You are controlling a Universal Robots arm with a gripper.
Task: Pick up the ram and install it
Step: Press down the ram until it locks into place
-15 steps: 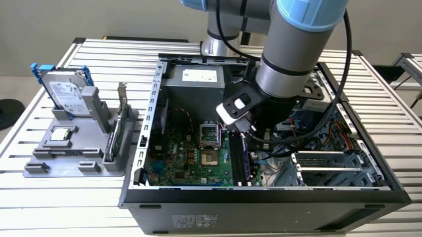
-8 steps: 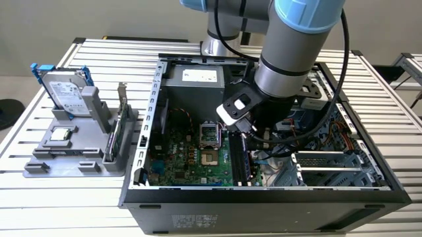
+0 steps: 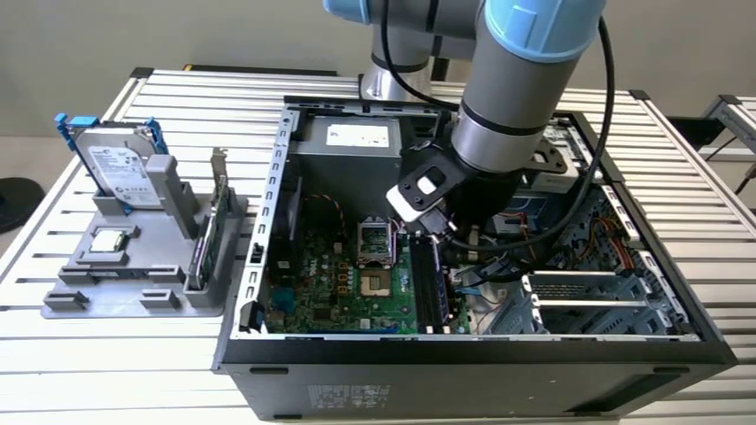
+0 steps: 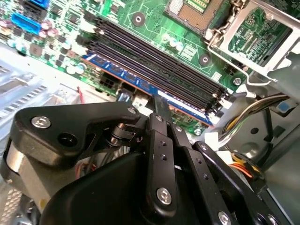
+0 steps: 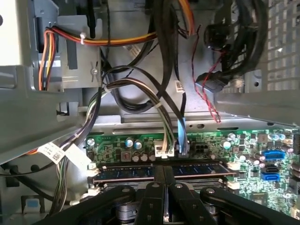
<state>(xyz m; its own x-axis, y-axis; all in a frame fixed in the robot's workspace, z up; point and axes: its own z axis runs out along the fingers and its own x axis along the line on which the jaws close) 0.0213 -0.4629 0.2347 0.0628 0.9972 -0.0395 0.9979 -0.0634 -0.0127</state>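
Jaws narrow, pinched on ram (image 4: 140,83) over slots (image 4: 154,61); gripper (image 4: 157,104) inside case (image 3: 473,350). Step: seating. Next likely needs straight, even downward press, ram square in slot.

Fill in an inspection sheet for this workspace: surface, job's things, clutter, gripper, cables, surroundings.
Surface: slatted metal table bearing an open computer case.
Job's things: the ram lies along a motherboard slot.
Clutter: hard drive, silver chip and upright card in a grey holder beside the case.
Gripper: gripper inside the case, shut on the ram's upper edge.
Cables: wire bundle hangs near the slots.
Surroundings: second slatted table at the exterior view's right.
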